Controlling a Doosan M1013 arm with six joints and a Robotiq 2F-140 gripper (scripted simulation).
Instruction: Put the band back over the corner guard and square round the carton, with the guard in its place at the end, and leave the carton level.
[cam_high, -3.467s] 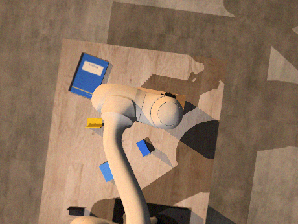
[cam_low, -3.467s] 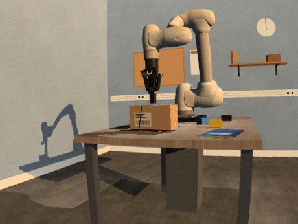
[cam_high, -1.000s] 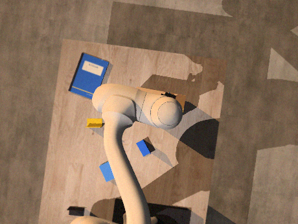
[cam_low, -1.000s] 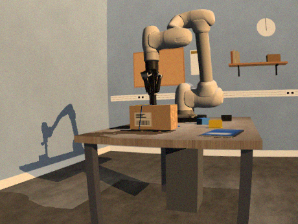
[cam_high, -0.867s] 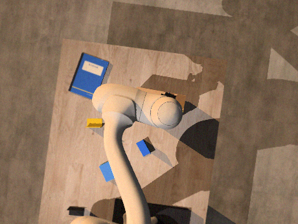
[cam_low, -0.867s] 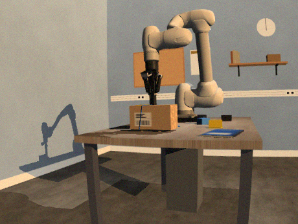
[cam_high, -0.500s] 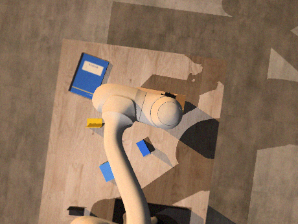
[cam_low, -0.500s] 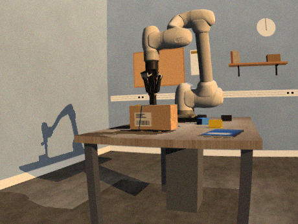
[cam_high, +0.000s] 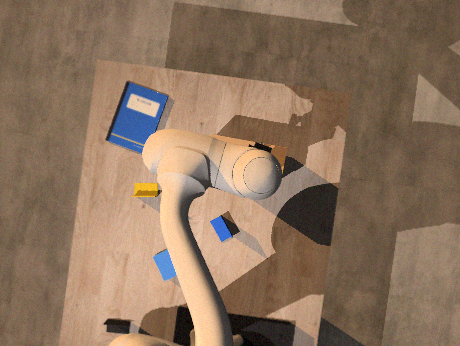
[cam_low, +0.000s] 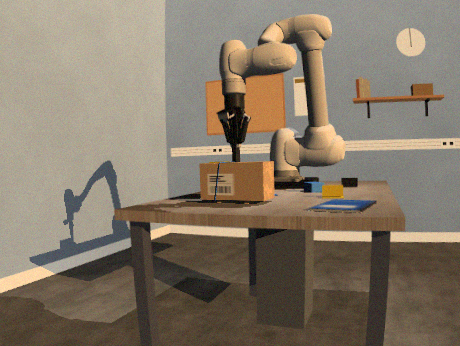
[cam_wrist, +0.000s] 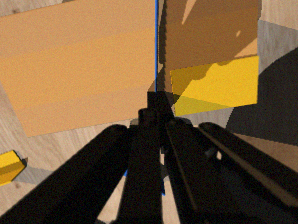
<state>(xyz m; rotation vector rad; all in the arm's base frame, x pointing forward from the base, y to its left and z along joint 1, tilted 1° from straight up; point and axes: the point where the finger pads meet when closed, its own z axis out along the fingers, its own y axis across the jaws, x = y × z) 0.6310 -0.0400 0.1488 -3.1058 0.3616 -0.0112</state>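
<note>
The brown carton (cam_low: 236, 181) stands level on the table; in the wrist view (cam_wrist: 80, 65) it fills the upper left. A thin blue band (cam_wrist: 156, 45) runs across its top and down its labelled face (cam_low: 216, 182). The yellow corner guard (cam_wrist: 215, 90) sits on the carton's near edge, just right of the band, and the band does not lie over it. My gripper (cam_wrist: 155, 104) (cam_low: 235, 157) hangs straight down over the carton's top edge. Its fingertips are pressed together right on the band line. In the overhead view the arm hides most of the carton (cam_high: 275, 152).
A blue book (cam_high: 137, 116) lies at the far left of the table. A yellow block (cam_high: 146, 189) and two blue blocks (cam_high: 221, 228) (cam_high: 164, 265) lie near the arm's base. A black block (cam_low: 349, 182) sits by the back edge.
</note>
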